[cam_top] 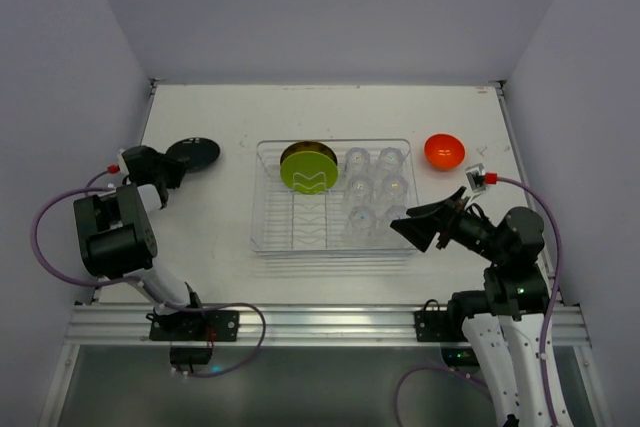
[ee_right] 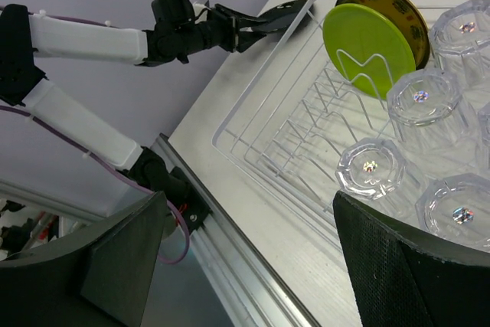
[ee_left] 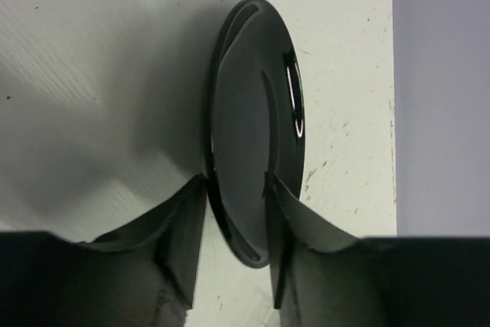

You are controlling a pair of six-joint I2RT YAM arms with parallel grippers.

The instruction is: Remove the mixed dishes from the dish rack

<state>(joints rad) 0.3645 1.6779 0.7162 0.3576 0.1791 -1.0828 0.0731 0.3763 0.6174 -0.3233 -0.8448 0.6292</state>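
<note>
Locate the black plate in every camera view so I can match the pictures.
Top external: black plate at the left, on the table left of the dish rack, at the tip of the left gripper.
Left wrist: plate in mid-picture, its rim clamped between the fingers.
Right wrist: plate at top middle, beyond the rack's corner.
Shared landmark: the left gripper holding it, visible in all three.
</note>
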